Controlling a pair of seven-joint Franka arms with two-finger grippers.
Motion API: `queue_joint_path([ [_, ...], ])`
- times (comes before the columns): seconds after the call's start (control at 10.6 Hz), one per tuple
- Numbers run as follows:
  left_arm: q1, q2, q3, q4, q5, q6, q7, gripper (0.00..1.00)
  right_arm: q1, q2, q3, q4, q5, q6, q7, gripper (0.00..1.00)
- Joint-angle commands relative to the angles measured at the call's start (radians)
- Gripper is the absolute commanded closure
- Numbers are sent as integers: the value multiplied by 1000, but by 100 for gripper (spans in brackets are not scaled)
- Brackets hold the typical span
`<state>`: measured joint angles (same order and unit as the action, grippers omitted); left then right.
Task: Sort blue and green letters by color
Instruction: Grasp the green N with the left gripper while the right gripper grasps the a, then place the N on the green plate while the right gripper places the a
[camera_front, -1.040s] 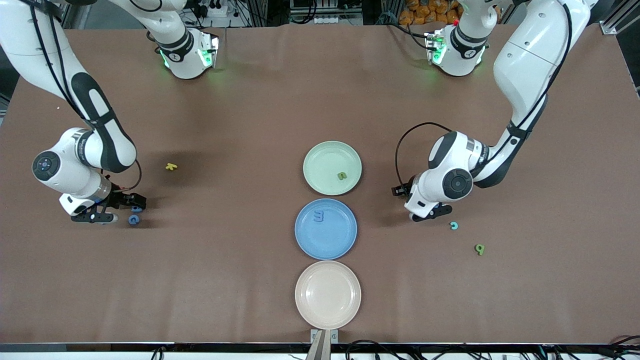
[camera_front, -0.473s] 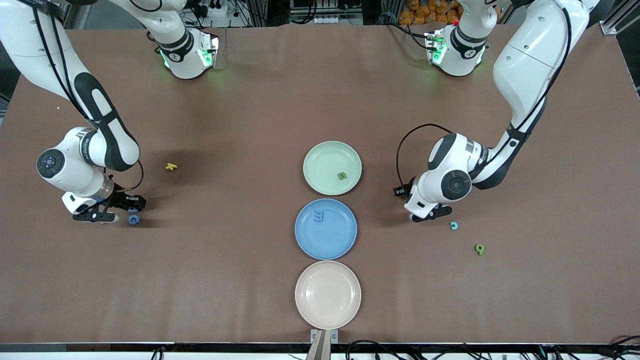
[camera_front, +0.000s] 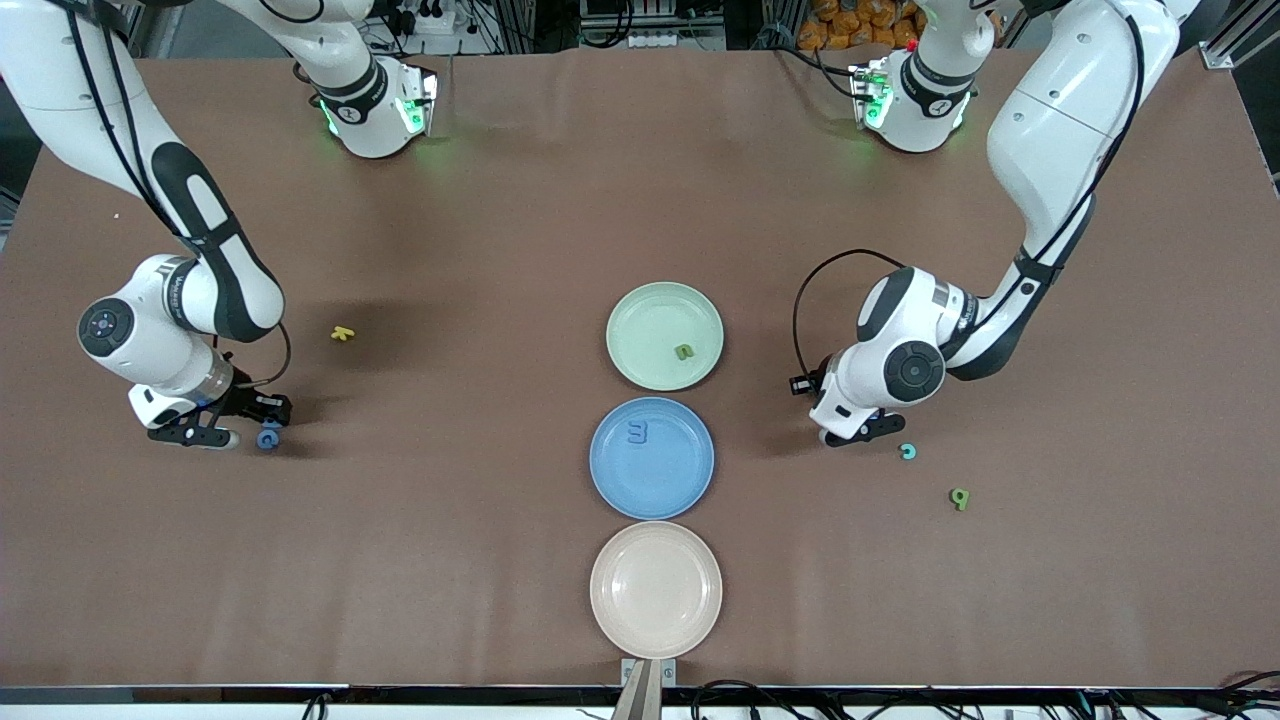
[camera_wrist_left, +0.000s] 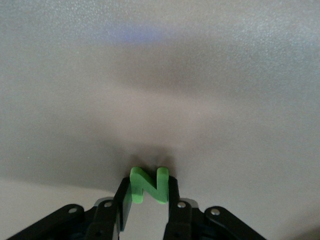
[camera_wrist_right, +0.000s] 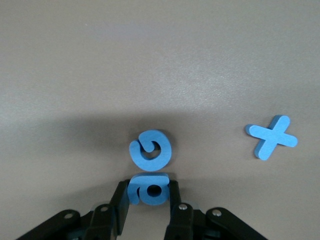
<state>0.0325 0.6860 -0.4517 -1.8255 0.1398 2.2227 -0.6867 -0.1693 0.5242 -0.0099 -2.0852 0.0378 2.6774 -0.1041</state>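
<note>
Brown tabletop, three plates in a row at mid-table: green plate (camera_front: 664, 335) farthest from the front camera with one green letter (camera_front: 683, 351) on it, blue plate (camera_front: 652, 458) next with one blue letter (camera_front: 637, 432), cream plate (camera_front: 655, 589) nearest and bare. Change over the last second: both sets of fingers, spread a second ago, have come together. Left gripper (camera_wrist_left: 146, 200), low at the table toward the left arm's end, now pinches a green N (camera_wrist_left: 148, 184) between its pads. Right gripper (camera_wrist_right: 148, 202), low at the right arm's end, now clamps a blue letter with a hole (camera_wrist_right: 148, 189); a blue G-shaped piece (camera_wrist_right: 150, 149) lies just beside the held one and a blue X (camera_wrist_right: 271, 137) sits apart from both. Judgement: both picks look secured, so lift and carry come next, N to the green plate, the blue piece to the blue plate. Still loose on the table: a teal C-shaped letter (camera_front: 907, 451) just beside the left gripper and a green piece (camera_front: 959, 497) nearer the camera, plus a yellow letter (camera_front: 343, 333) that is not part of the sort. Room: open table between each gripper and the plates; risk is nudging the G-shaped piece on lift, and the arms converging at adjacent plates.
</note>
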Motion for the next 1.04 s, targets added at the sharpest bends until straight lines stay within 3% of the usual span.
queue_joint_path([
  [0.0, 1, 7, -2, 35, 20, -3, -10, 100, -4, -4, 18, -6, 2, -7, 21, 80],
  [0.19, 1, -8, -8, 106, -3, -105, -11, 100, -6, -7, 25, -1, 2, -11, 32, 80],
  [0.38, -22, -8, -15, 167, -110, -182, -22, 100, 10, -22, 37, 31, 2, -68, 98, 80],
  [0.57, -74, -11, -44, 172, -132, -181, -155, 100, 62, -33, 38, 80, 2, -141, 194, 80],
  [0.95, -304, 44, -35, 236, -132, -88, -459, 100, 235, -13, 39, 177, 20, -149, 464, 79],
])
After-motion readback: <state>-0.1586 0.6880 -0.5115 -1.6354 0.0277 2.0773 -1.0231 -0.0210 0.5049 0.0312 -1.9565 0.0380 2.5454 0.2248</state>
